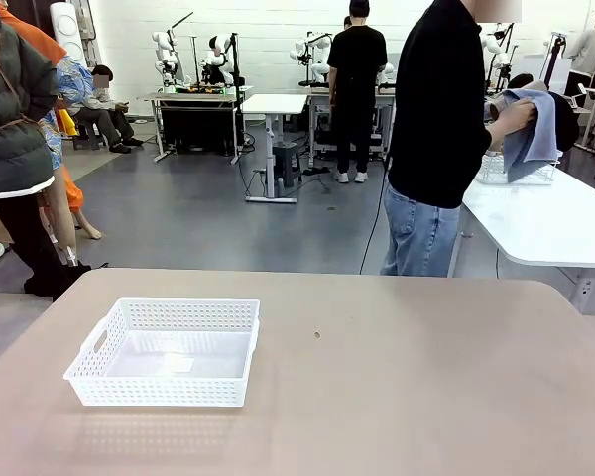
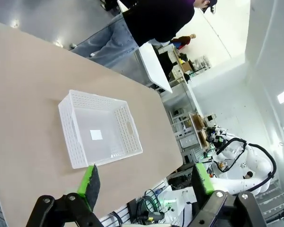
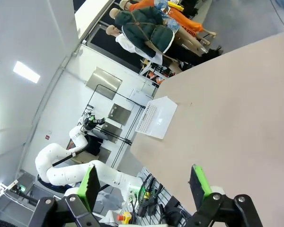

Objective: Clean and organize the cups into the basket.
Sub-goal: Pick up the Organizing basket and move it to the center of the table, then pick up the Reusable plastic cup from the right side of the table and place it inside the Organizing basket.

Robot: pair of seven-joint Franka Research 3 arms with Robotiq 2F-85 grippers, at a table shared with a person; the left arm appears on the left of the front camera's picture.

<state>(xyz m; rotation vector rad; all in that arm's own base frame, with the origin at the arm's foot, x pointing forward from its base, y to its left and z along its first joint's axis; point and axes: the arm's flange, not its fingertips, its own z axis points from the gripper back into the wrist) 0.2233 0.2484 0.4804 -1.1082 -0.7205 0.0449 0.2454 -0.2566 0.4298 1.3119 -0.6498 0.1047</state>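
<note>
Basket: a white lattice basket [image 1: 159, 390] sat flat on the left part of the table, near the robot's side, long side facing the camera.
Basket inside: its bare floor carried a small white label [image 2: 96, 135]; cut-out handles showed in the short ends.
Table: a tan table [image 1: 407, 377] ran across the front view, with one small dark speck near its middle.
Left gripper: the left gripper [image 2: 146, 184] hung in the air above the table, fingers spread wide with nothing between the green pads; the basket lay ahead of the fingertips, apart from them.
Right gripper: the right gripper [image 3: 144, 187] was likewise spread wide and held nothing, raised over the table's edge, well apart from the basket.
Person: a person [image 1: 441, 109] in a black top and jeans stood at the far side, turned toward a white side table [image 1: 545, 223] on the right.
Cloth: both of the person's hands worked a blue cloth [image 1: 535, 134] above that side table; what the cloth wrapped was hidden.
</note>
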